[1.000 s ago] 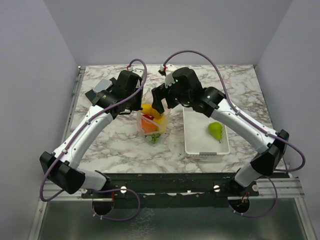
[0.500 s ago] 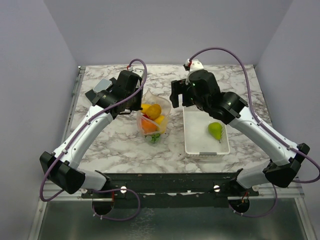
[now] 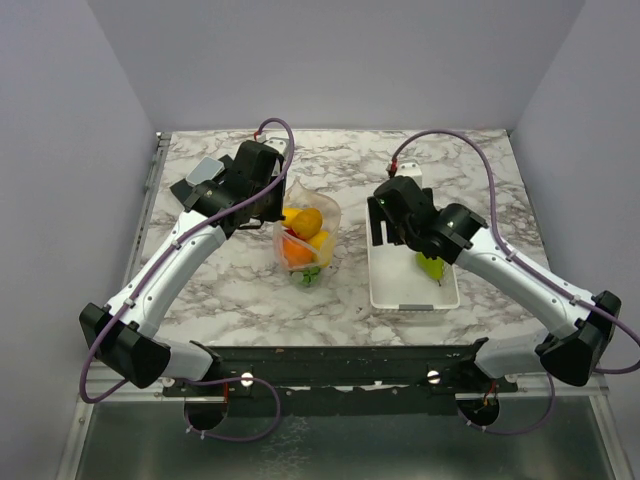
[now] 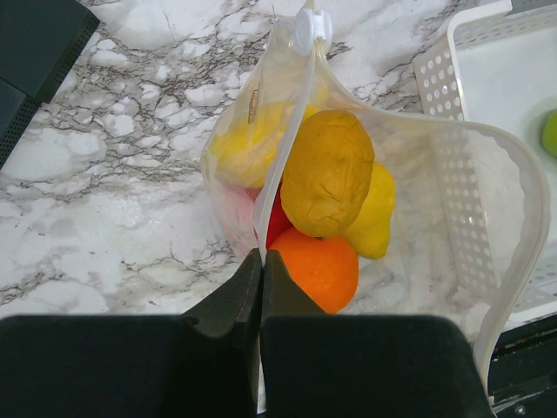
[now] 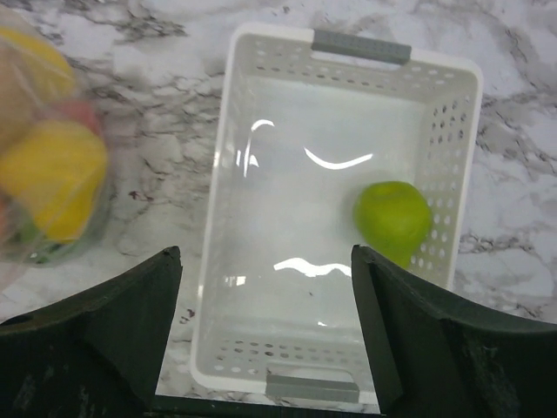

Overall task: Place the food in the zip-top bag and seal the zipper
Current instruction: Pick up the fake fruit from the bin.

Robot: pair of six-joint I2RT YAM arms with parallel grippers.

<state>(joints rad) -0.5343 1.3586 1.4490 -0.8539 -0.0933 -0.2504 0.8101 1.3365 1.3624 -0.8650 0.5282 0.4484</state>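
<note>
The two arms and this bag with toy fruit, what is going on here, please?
The robot is packing toy food into a zip-top bag. The left gripper is shut on the bag's edge, holding its mouth open; yellow, orange and red pieces already sit inside. The right gripper hovers open above the white tray, where a green pear, the only piece seen outside the bag, lies. The zipper is not yet sealed.

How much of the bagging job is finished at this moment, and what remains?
Done: several fruits lie inside the zip-top bag. In hand: the left gripper pinches the bag's rim; the open right gripper hovers over the white tray. Left: the green pear, then the zipper.
</note>
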